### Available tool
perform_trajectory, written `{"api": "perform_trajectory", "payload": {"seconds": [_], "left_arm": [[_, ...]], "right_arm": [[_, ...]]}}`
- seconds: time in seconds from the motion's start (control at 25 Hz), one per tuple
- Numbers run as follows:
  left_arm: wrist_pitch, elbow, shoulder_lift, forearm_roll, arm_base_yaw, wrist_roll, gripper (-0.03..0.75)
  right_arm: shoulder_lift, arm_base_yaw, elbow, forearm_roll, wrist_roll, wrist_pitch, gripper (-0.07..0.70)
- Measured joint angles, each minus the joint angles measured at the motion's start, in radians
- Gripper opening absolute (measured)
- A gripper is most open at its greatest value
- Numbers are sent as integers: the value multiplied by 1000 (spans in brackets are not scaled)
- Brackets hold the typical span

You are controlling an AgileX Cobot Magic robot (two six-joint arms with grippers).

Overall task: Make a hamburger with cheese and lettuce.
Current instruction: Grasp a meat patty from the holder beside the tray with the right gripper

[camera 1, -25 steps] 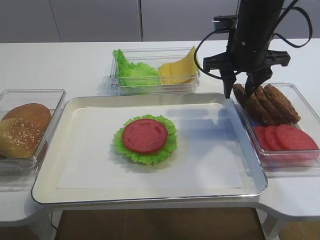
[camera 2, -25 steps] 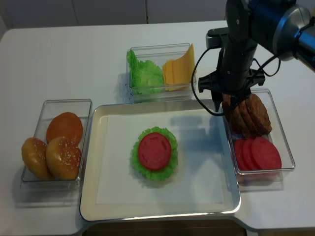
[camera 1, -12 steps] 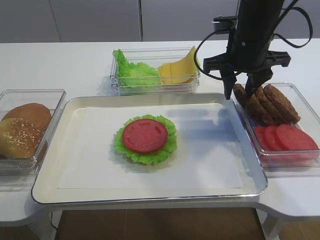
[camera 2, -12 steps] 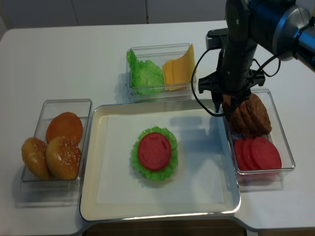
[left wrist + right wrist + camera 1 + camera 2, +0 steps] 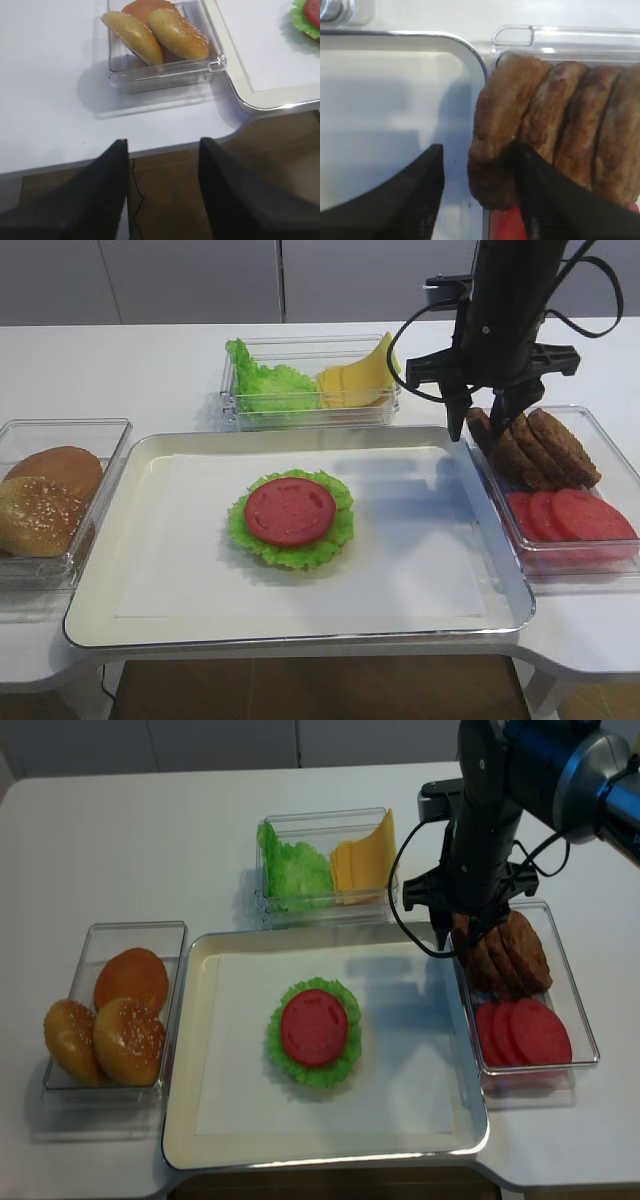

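The right pincer [image 5: 479,170] stands apart around the end patty [image 5: 502,130], not yet clamped. On the tray [image 5: 100,540] lies the hamburger [image 5: 290,517], only lettuce and tomato so far; patty, cheese [image 5: 355,380] and top bun remain, I judge. No writing is readable.

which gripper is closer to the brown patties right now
Right. The right gripper straddles the end one of the brown patties in their container, jaws open either side. The left gripper hangs off the table's front edge near the buns.
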Motion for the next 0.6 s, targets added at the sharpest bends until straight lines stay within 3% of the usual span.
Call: {"api": "perform_trajectory", "payload": {"seconds": [0.48, 0.6], "left_arm": [[0, 0, 0, 0, 0, 0, 342], [0, 0, 0, 0, 0, 0, 342]], "right_arm": [[8, 0, -8, 4, -6, 6, 369], [8, 0, -8, 2, -5, 8, 333]]}}
